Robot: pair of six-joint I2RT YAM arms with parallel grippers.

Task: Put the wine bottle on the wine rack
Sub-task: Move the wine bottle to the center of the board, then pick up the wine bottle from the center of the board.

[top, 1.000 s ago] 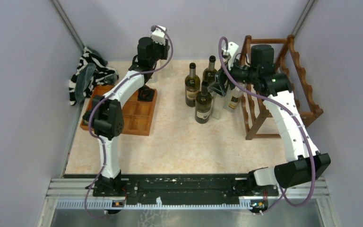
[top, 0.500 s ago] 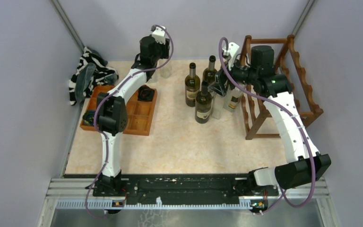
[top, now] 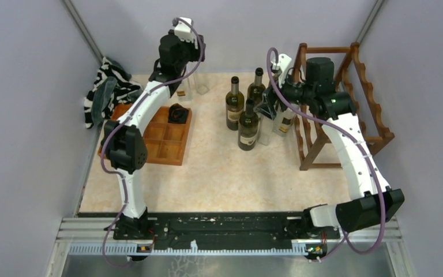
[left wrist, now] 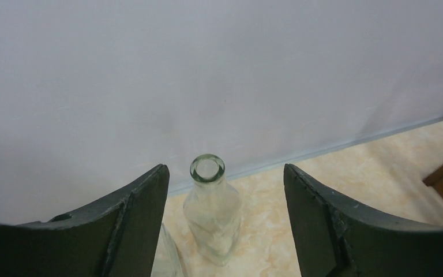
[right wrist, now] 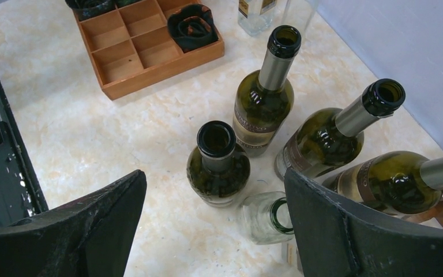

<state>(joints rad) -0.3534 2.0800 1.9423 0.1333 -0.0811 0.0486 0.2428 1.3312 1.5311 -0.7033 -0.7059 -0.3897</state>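
Left gripper [left wrist: 225, 171]: released, jaws standing wide apart, gripping nothing; hanging just left of the table's middle, close to the back wall.
Clear glass bottle [left wrist: 210, 213]: standing upright below the left fingers, its open mouth showing in the gap between them, touching neither.
Right gripper [right wrist: 214, 174]: released, fingers gaping, grasping nothing; hovering above the bottle cluster at far centre-right.
Wine bottles [right wrist: 263, 98]: four green ones standing upright on the table, bunching together just left of the rack; the tops in view are showing open mouths.
Nearest wine bottle [right wrist: 218, 164]: sitting right under the gap between the right fingers, no contact showing.
Small clear bottle [right wrist: 262, 218]: standing inside the cluster, just beside the right finger tip.
Wine rack [top: 375, 104]: dark wooden frame with wavy rails, standing at the far right of the table, just right of the cluster.
Compartment tray [top: 167, 144]: orange-brown, lying at the left side of the table.
Black coiled item [top: 177, 112]: sitting in the tray's far right compartment; cannot tell what it is.
Striped cloth [top: 107, 92]: black and white, bunching at the far left, just beside the tray.
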